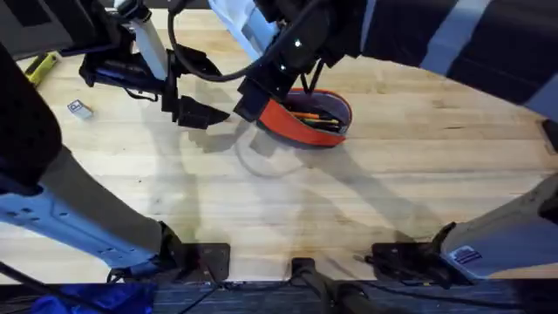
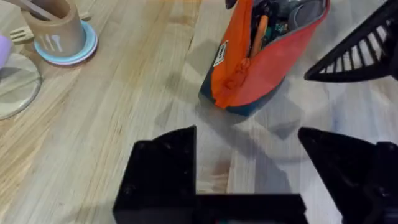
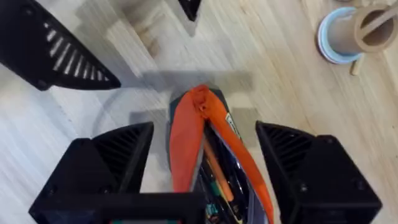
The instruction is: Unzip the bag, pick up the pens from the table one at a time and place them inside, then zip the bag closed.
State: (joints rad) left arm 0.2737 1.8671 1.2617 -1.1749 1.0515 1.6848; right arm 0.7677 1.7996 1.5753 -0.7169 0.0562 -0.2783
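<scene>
Open bag (image 1: 307,120) on desk (image 1: 288,209), pens (image 1: 316,117) inside; right gripper (image 3: 205,163) jaws spread astride its end, apparently untouching; left gripper (image 2: 249,174) jaws open nearby.

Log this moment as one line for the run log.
bag: unzipped, pens inside | right gripper: jaws open, straddling bag's zipper end | left gripper: jaws open, beside bag, holding nothing

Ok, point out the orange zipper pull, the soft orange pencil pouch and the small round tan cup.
orange zipper pull (image 3: 200,106), right wrist view, on the tab.
soft orange pencil pouch (image 2: 261,68), left wrist view, on its side panel.
small round tan cup (image 2: 59,31), left wrist view, on its wall.
</scene>
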